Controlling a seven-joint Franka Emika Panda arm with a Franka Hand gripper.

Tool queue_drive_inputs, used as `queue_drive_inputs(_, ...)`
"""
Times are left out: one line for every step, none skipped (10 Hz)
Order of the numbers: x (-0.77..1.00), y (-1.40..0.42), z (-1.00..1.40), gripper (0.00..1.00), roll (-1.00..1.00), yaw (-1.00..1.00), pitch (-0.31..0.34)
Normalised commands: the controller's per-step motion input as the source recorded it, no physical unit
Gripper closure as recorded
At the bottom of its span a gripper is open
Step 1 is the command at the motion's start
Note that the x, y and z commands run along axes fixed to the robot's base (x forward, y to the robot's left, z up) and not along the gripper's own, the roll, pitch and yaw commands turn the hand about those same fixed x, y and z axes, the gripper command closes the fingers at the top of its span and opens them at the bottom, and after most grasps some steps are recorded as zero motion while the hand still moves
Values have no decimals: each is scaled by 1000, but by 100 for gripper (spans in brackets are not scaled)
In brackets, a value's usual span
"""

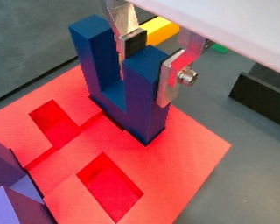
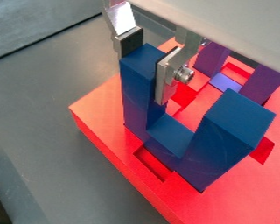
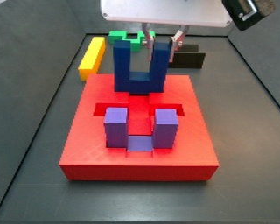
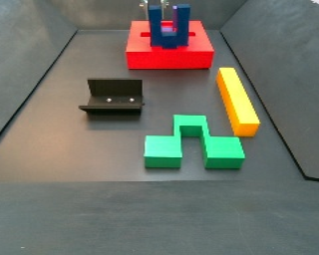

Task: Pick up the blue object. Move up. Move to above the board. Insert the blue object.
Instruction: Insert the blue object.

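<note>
The blue object (image 1: pixel 101 70) (image 2: pixel 224 131) stands upright on the board (image 1: pixel 184 162) (image 2: pixel 108 114), with its base down in a recess. My gripper (image 1: pixel 149 74) (image 2: pixel 145 70) straddles one prong from above. One finger is in the gap of the U and the other lies flat on the prong's outer face, so it looks shut on that prong. In both side views the blue object (image 3: pixel 136 74) (image 4: pixel 166 35) sits at one end of the board (image 3: pixel 90 131) (image 4: pixel 169 58), under the gripper (image 3: pixel 163 44).
A purple U-shaped block (image 3: pixel 136 127) (image 2: pixel 265 83) sits at the board's other end, across from the blue object. Open recesses (image 1: pixel 108 179) lie beside the blue object. On the floor are a green block (image 4: pixel 189 144), a yellow bar (image 4: pixel 237 100) and the fixture (image 4: pixel 113 97).
</note>
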Motion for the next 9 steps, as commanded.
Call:
queue_drive_inputs(0, -111, -449, 100, 94, 0, -96)
queue_drive_inputs(-23, -174, -643, 100, 134, 0, -173)
queue_drive_inputs(-29, -186, -691, 100, 151, 0, -196)
queue_drive_inputs(0, -97, -540, 100, 123, 0, -140)
queue_drive_inputs(0, -63, -497, 100, 127, 0, -106)
queue_drive_inputs(0, 0, -414, 100, 144, 0, -54)
queue_drive_inputs(71, 0, -460, 100, 117, 0, -41)
queue_drive_inputs(11, 0, -340, 100, 144, 0, -11)
queue_drive_inputs(0, 0, 0, 100, 0, 0, 0)
